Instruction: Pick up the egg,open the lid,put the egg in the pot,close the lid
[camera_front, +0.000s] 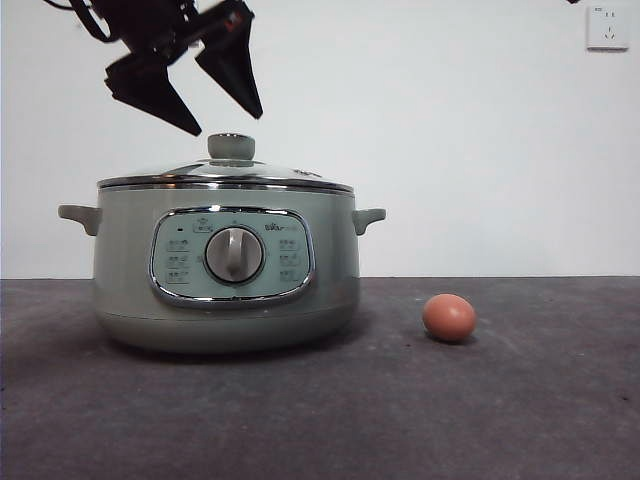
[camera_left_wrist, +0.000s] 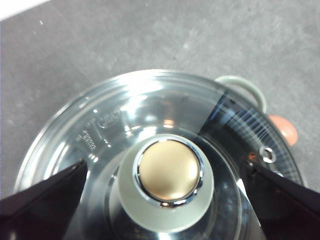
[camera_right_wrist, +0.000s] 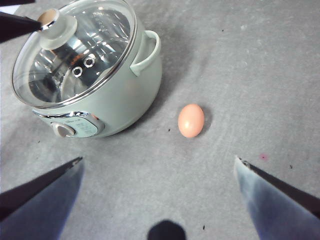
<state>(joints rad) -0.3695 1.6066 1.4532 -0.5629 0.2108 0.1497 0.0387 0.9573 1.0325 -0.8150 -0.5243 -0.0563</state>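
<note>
Pot (camera_front: 226, 262) stands on the dark grey table (camera_front: 520, 410) in the front view, toward the left side, panel and dial facing the camera, with the lid (camera_front: 226, 174) seated on its rim and the pale green knob upright on top. Egg (camera_front: 449, 317) lies on its side on the table to the right of the pot, apart from it, touching nothing else. Left gripper (camera_front: 222, 124) hangs above the knob, jaws spread wide, tips clear of the lid; a wall socket (camera_front: 608, 27) shows at the top right corner. Left wrist view: the lid (camera_left_wrist: 150, 120) fills the frame, its knob centred between the two parted jaws of the left gripper (camera_left_wrist: 165, 185), neither jaw touching it; one handle of the pot (camera_left_wrist: 245, 87) and a sliver of the egg (camera_left_wrist: 286, 129) show past the glass rim. Right wrist view: right gripper (camera_right_wrist: 159, 162) is well above the table, jaws wide apart and holding nothing; the egg (camera_right_wrist: 191, 120) lies on the bare surface beside the pot (camera_right_wrist: 120, 100), and the lid (camera_right_wrist: 75, 55) is closed.
</note>
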